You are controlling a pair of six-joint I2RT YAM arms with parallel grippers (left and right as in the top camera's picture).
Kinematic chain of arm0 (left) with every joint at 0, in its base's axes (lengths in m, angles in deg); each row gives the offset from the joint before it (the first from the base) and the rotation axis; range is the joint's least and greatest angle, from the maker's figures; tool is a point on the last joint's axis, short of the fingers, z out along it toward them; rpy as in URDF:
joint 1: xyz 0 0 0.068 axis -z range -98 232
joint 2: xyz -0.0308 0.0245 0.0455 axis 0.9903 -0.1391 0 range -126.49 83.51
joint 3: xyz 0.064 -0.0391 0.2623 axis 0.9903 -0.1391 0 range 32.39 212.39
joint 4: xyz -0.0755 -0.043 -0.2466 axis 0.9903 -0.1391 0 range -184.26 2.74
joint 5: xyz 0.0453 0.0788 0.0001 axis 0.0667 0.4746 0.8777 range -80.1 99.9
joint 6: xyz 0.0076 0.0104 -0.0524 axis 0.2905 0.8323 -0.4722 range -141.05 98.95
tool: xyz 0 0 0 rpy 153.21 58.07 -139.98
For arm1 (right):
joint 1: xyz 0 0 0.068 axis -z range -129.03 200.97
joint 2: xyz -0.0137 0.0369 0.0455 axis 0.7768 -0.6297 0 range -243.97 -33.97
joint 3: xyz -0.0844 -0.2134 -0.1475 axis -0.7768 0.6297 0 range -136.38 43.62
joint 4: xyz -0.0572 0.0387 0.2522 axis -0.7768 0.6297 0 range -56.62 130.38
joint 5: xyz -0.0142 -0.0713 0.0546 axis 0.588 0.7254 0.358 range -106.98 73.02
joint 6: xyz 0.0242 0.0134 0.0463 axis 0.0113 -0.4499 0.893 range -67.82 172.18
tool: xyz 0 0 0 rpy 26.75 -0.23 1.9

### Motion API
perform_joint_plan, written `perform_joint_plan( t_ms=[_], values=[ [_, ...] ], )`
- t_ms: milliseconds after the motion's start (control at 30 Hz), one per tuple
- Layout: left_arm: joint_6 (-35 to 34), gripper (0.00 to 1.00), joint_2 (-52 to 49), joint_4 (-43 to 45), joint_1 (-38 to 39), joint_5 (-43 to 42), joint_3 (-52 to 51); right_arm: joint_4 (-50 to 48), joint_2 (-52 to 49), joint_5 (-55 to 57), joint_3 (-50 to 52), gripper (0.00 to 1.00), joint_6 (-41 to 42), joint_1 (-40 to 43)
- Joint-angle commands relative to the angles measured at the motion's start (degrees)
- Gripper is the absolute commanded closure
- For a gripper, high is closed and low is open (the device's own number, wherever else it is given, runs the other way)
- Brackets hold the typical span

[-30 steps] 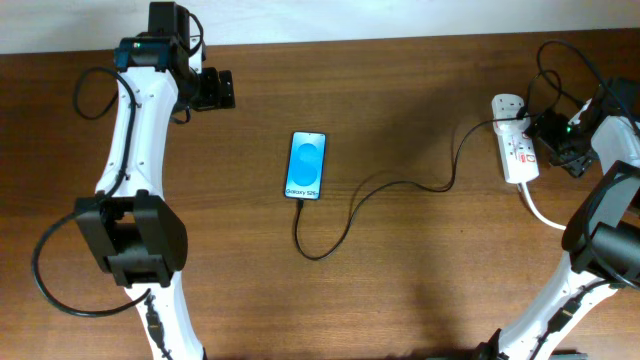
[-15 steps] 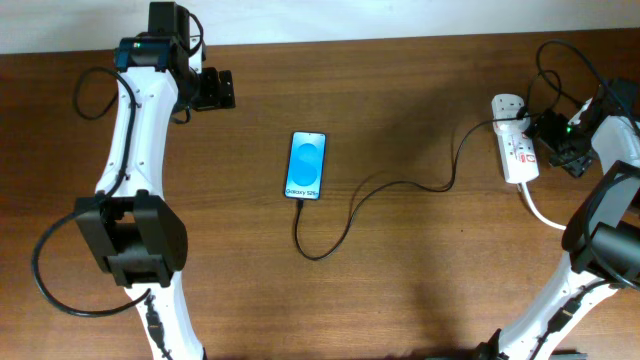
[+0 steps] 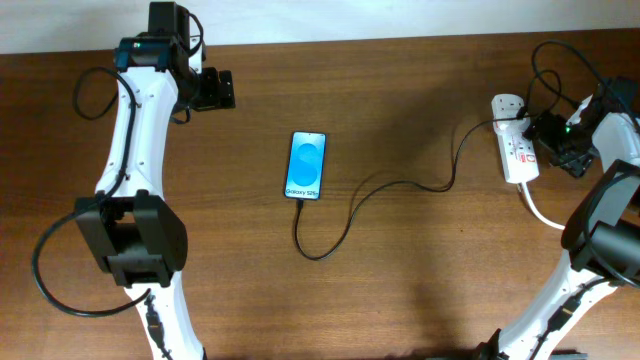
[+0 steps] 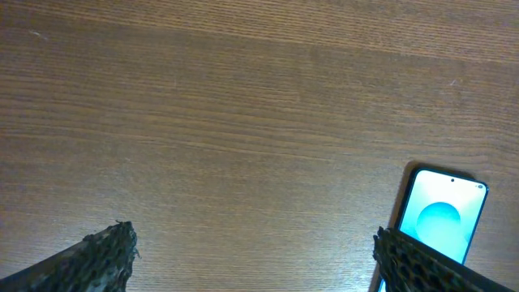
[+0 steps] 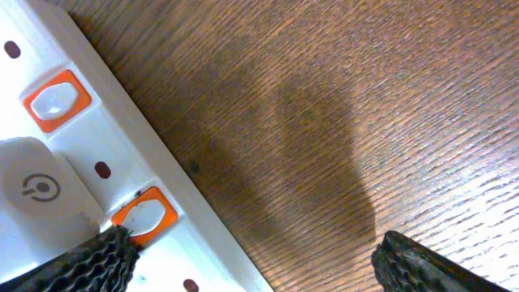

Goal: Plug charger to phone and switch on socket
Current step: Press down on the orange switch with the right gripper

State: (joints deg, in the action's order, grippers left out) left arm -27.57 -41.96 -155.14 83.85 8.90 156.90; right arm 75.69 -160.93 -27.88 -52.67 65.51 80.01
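Observation:
The phone [image 3: 307, 165] lies screen up at the table's middle, showing a blue oval. It also shows in the left wrist view [image 4: 442, 219]. The thin black charger cable [image 3: 385, 187] runs from the phone's lower end, loops, and goes right to a white adapter in the socket [image 3: 516, 152], a white power strip at the far right. My right gripper [image 3: 550, 145] is open, right beside the strip. In the right wrist view its left fingertip [image 5: 97, 264] touches an orange-red switch [image 5: 144, 215] on the socket [image 5: 73, 146]. My left gripper [image 3: 218, 90] is open and empty at the back left.
A second orange-red switch [image 5: 55, 100] sits further along the strip. The strip's thick white cord [image 3: 540, 212] curves toward the right arm's base. The robots' own black cables loop near both arms.

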Motion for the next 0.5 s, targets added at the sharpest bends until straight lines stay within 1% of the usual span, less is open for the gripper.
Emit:
perform_joint_plan(
  t_ms=[0, 233, 400, 467],
  values=[
    [-0.5, 0.01, -0.28, 0.09, -0.15, 0.81, 0.04, -0.55, -1.11, -2.34, -1.53, 0.02, 0.63, 0.68],
    [-0.5, 0.01, -0.31, 0.09, -0.15, 0.81, 0.04, -1.4, -2.12, 3.48, -1.38, 0.02, 0.66, 0.5],
    [-0.5, 0.01, -0.28, 0.07, -0.15, 0.81, 0.04, -1.53, -3.87, 3.17, -1.33, 0.02, 0.66, 0.42],
    [-0.5, 0.01, -0.31, 0.09, -0.15, 0.81, 0.04, -1.57, -4.04, -0.09, -1.31, 0.02, 0.61, -0.13]
  ],
)
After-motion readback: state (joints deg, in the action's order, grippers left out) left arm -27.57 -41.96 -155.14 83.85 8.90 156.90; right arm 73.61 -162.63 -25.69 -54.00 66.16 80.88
